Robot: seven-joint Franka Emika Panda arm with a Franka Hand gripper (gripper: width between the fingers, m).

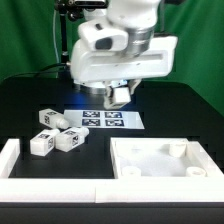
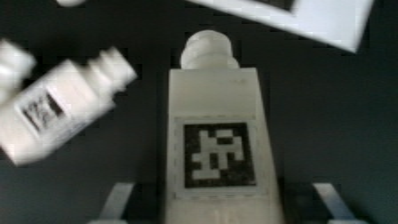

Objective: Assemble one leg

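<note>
My gripper point(image 1: 118, 92) is shut on one leg point(image 1: 119, 96), a stubby white block with a square tag, and holds it well above the table behind the marker board point(image 1: 103, 118). In the wrist view this leg point(image 2: 215, 120) runs straight out between the two fingers point(image 2: 118, 200), its rounded peg end pointing away. Three more legs point(image 1: 55, 133) lie loose on the black table at the exterior view's left. One of them shows blurred in the wrist view point(image 2: 63, 100).
A large white square panel point(image 1: 160, 158) with round corner sockets lies at the front right of the exterior view. A low white wall point(image 1: 12, 158) runs along the front and left edge. A corner of the marker board point(image 2: 311, 18) shows in the wrist view.
</note>
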